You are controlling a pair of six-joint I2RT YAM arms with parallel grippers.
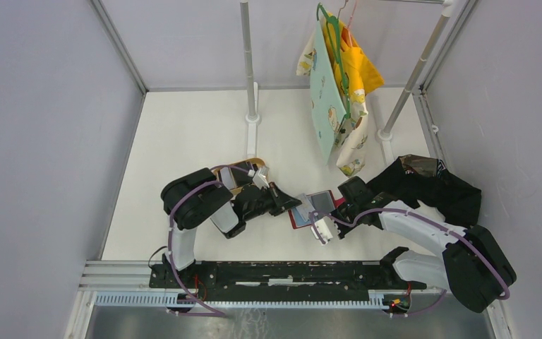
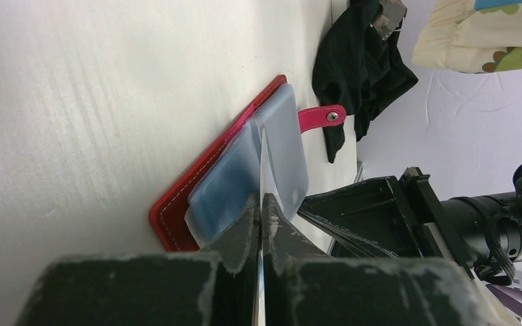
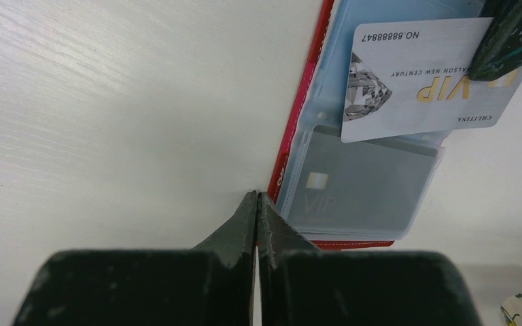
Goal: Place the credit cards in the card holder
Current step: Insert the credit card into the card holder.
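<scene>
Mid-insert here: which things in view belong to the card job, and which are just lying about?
Job: card holder; white VIP card in left end effector; grey card already sleeved; right end effector.
Lying about: black cloth; hanging clothes.

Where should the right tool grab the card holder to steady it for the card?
Probably the snap tab: it juts out past the edge, while the rest of the card holder lies flat and open on the table. The right tool, now shut, would open and come in at the tab's free end, clear of the left tool holding the white VIP card.
</scene>
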